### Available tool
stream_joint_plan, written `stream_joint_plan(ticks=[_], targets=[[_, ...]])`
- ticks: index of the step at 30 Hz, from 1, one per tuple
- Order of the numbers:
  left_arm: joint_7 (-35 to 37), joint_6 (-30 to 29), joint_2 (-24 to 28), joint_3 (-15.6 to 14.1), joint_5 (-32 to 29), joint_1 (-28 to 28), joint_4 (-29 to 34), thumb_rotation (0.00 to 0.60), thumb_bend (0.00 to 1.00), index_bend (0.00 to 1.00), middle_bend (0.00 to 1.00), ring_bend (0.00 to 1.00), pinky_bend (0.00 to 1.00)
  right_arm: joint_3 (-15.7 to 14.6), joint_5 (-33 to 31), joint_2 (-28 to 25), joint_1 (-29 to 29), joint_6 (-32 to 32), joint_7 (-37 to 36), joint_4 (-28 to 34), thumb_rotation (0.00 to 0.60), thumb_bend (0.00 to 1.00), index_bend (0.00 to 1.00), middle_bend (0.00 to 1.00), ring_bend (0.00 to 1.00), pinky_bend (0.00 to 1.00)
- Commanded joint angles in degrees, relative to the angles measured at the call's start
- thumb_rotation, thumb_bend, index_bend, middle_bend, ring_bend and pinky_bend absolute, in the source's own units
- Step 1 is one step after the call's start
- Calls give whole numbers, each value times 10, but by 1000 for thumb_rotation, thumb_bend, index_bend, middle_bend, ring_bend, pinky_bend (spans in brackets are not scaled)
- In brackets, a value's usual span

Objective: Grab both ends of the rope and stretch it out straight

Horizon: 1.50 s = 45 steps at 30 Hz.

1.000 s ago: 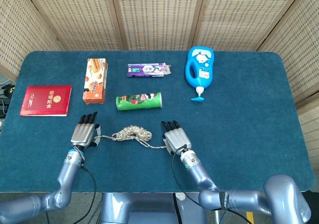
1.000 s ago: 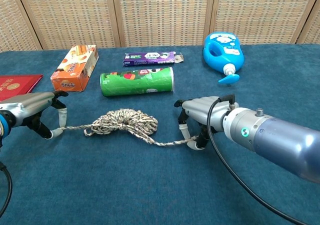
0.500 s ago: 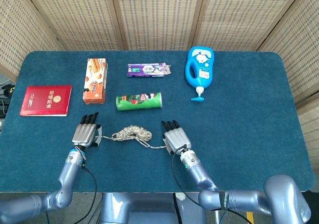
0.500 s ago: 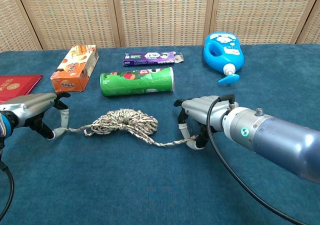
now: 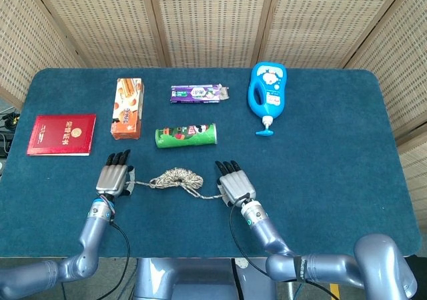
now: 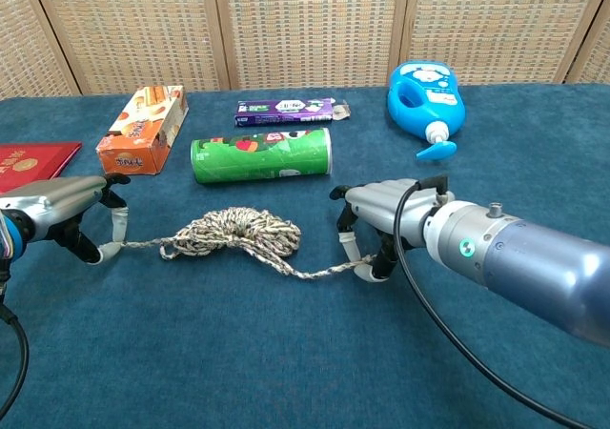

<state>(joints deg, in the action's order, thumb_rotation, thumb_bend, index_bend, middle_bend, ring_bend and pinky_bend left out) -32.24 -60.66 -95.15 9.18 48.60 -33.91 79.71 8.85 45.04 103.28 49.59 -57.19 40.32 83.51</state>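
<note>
The table (image 5: 320, 153) has a dark blue cloth and carries everything here. The biggest thing on it is the blue bottle (image 5: 268, 97), at the far right, with its nozzle toward the robot. Far left lies a red book (image 5: 61, 135). Beside it, further right, is an orange box (image 5: 127, 107), and then a green can (image 5: 187, 135) lying on its side, with a purple pack (image 5: 198, 93) behind it.

The rope (image 6: 233, 233) is on the cloth in front of the can, between the 2 hands. Its middle is a loose heap of coils (not straight at all), and 1 thin strand runs out to each side.

The left hand (image 6: 67, 207) rests low on the cloth and pinches the left end of the rope between thumb and finger; the fingertips are white there. The right hand (image 6: 386, 217) pinches the right end in the same way, its fingers curled down onto the cloth. Both hands are near the heap.
</note>
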Motion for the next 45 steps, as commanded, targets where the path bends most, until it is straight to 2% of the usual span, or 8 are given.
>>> stream_joint_plan(ticks=[1,10,25,38,45], targets=[[-1,-5,3,-1,4,0,4,600,432,802,0,0,0,0,1,-1,0,-1,0,2,600,450,676,0,0,0],[-13,-20,42,7,3,0,21,600,438,824,0,0,0,2,4,-17,-3,-9,0,10,600,449,678,0,0,0],[18,-27,142,20,11,15,35,600,439,831,0,0,0,-6,6,-84,-31,-31,-7,23,600,450,680,0,0,0],[57,-18,167,17,12,29,18,600,438,833,0,0,0,-6,4,-142,-60,-49,-20,30,600,450,680,0,0,0],[63,-19,172,16,13,31,17,600,438,833,0,0,0,-5,-5,-153,-67,-45,-25,27,600,450,680,0,0,0]])
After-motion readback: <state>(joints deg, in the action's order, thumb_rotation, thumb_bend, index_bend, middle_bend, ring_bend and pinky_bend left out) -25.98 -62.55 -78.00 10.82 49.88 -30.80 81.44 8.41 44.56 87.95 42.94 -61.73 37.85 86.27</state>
